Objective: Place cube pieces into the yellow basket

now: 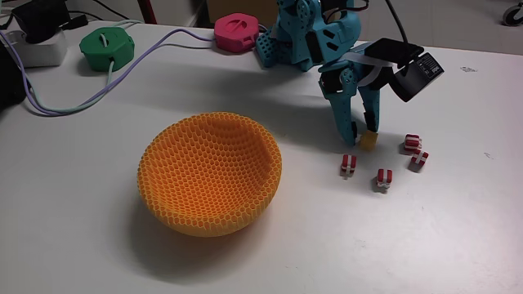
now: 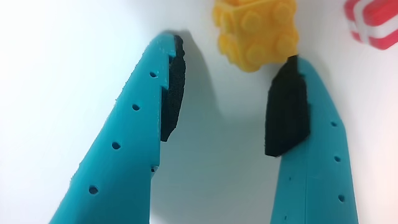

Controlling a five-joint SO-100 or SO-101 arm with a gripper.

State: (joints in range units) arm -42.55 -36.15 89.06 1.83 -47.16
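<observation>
Your end effector (image 2: pixel 233 53) spread, tips low at tabletop (image 1: pixel 458 245), yellow cube (image 2: pixel 256 31) just beyond tips; likely lining up pinch. Basket (image 1: pixel 210 173) empty.

The basket (image 1: pixel 210 173) is orange-yellow with a honeycomb mesh pattern. One studded cube (image 2: pixel 255 31) is yellow-orange; four cubes, such as one (image 1: pixel 349 165), are red with white bands. The gripper (image 2: pixel 233 59) is teal with black pads (image 2: pixel 287 109). The table (image 1: pixel 82 229) is white.
</observation>
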